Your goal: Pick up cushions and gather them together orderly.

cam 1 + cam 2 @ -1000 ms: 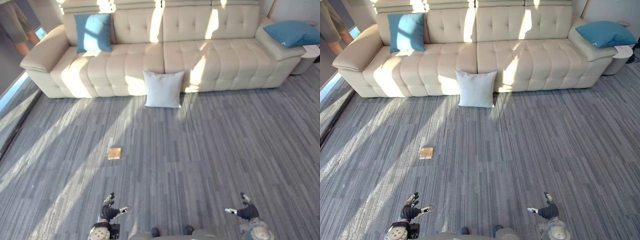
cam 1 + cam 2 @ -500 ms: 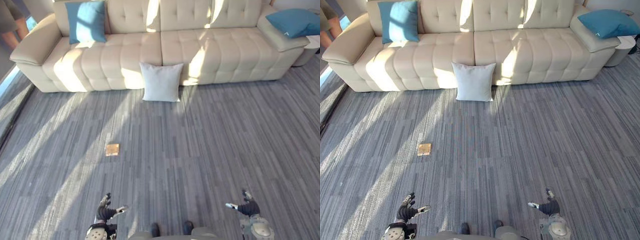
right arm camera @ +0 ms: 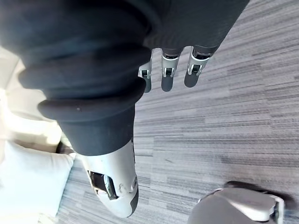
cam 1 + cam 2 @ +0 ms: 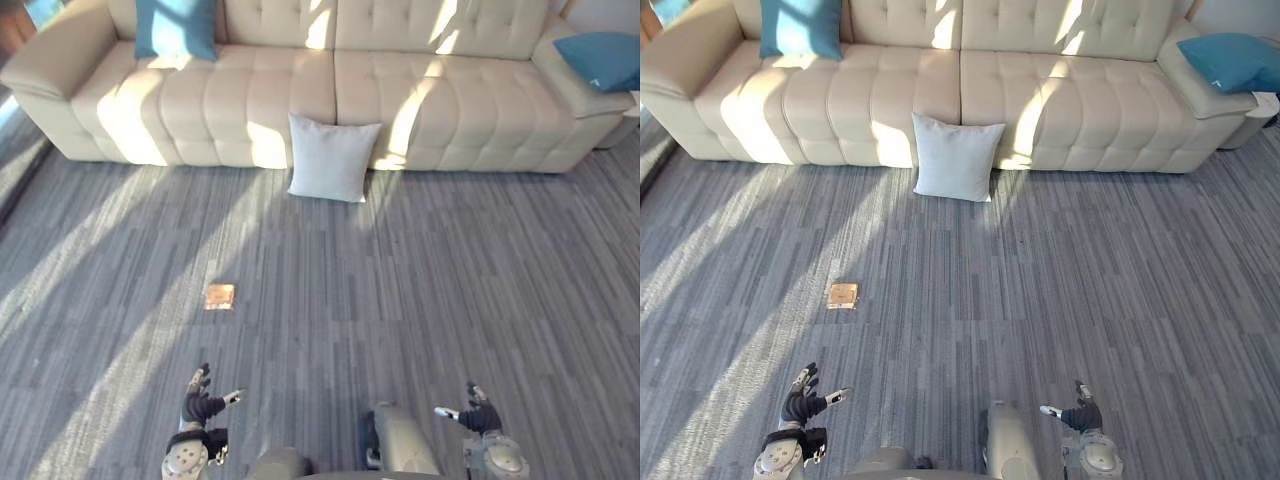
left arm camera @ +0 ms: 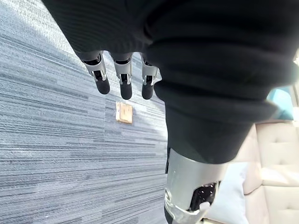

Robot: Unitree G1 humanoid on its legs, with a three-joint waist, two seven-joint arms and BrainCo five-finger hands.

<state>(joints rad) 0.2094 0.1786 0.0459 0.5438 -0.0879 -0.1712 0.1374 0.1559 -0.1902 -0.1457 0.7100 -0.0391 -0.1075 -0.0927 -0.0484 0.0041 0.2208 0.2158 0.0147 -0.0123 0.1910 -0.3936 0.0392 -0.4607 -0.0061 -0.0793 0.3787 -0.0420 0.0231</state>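
White cushion (image 4: pixel 333 158) upright, seemingly leaning against sofa (image 4: pixel 200 110) front.

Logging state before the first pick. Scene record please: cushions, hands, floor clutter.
white cushion: on floor, leaning on sofa front
left blue cushion: upright on sofa seat, left end
right blue cushion: on sofa's right armrest
tan square: flat on floor, ahead of left hand
left hand: open, empty
right hand: open, empty
gathered: no, cushions apart

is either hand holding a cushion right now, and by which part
Nothing is held: left hand and right hand are open; the white cushion leans against the sofa.
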